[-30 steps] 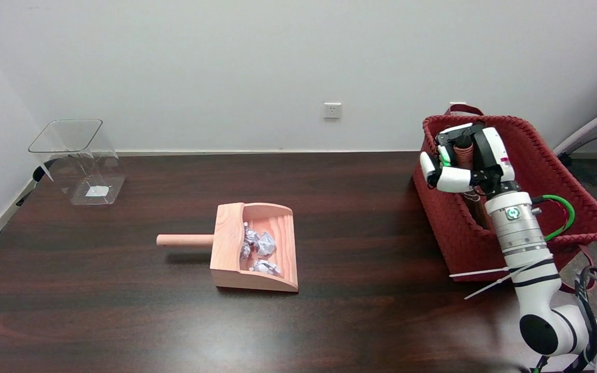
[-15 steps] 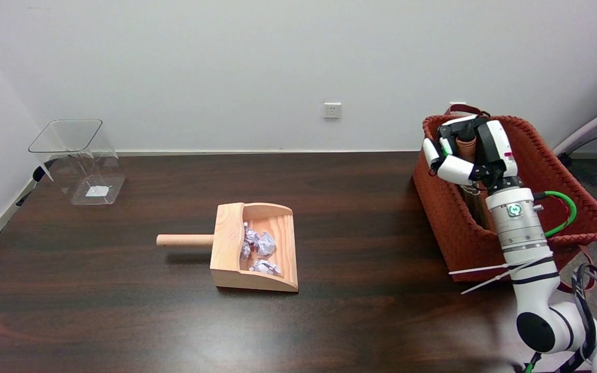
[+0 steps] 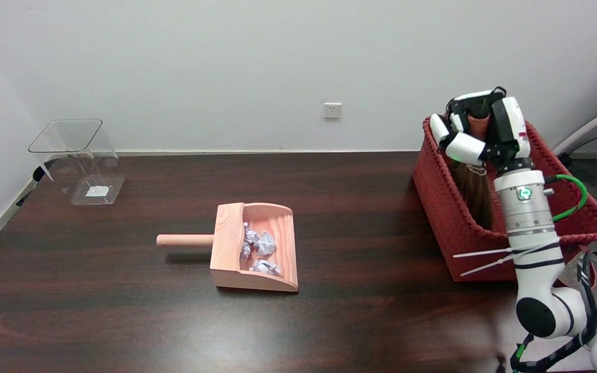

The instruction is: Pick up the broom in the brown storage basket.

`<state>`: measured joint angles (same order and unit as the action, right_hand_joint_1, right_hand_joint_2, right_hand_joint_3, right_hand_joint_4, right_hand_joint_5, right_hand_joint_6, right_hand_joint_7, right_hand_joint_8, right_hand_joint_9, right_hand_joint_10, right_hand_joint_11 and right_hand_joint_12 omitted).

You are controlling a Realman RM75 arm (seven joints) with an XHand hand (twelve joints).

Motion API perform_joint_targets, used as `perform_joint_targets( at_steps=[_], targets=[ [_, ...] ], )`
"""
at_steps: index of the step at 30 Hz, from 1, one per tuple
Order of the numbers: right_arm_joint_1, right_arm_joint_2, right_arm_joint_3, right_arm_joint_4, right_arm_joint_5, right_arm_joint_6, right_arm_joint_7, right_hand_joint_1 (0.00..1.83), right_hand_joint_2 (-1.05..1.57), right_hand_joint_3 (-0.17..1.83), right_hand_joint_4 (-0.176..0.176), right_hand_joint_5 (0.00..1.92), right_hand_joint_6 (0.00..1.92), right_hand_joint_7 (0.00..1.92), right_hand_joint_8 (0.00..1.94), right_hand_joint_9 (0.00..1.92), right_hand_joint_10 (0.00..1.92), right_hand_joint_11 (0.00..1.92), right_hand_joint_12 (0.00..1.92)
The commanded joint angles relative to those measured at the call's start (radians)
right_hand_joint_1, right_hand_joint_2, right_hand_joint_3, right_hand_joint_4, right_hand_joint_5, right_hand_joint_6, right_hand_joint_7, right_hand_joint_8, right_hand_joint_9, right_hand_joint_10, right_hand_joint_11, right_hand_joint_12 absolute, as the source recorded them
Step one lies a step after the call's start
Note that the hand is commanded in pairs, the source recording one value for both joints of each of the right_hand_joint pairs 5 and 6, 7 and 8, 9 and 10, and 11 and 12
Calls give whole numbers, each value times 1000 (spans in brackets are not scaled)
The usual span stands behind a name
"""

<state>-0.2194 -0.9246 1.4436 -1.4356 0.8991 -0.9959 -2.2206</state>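
Observation:
The red-brown woven storage basket (image 3: pixel 443 207) stands at the table's right end. Above its far rim my right hand (image 3: pixel 480 132) grips the reddish-brown handle of the broom (image 3: pixel 472 189). The broom hangs upright from the hand, its brown bristles showing below the fingers and reaching down inside the basket. The handle's top peeks out between the fingers; the rest of the handle is hidden by the hand.
A wooden dustpan (image 3: pixel 254 246) with crumpled paper balls (image 3: pixel 258 248) lies mid-table, its handle pointing left. A clear plastic bin (image 3: pixel 78 160) stands at the far left corner. A green cable (image 3: pixel 570 199) loops beside my wrist over the basket.
My right hand has risen with the broom, from inside the basket to above its far rim. More of the bristles now show below the hand.

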Motion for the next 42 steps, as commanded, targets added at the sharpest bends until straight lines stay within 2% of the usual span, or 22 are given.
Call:
perform_joint_targets(
  at_steps=[1,16,27,34,42],
  targets=[
    [38,17,116,-155,-3,149,-42,1297,1310,690,0,1920,1920,1920,1920,1920,1920,1746,1746],
    [65,37,185,-411,-3,359,-111,1287,1331,670,0,1920,1920,1920,1920,1920,1920,1745,1745],
    [69,38,171,-433,15,337,-87,1279,1344,667,0,1920,1920,1920,1920,1920,1920,1742,1742],
    [72,39,50,-436,33,262,36,1248,1391,642,0,1920,1920,1920,1920,1920,1920,1737,1737],
    [75,36,-147,-430,78,202,33,1216,1437,663,0,1920,1920,1920,1920,1920,1920,1753,1753]
  ],
)
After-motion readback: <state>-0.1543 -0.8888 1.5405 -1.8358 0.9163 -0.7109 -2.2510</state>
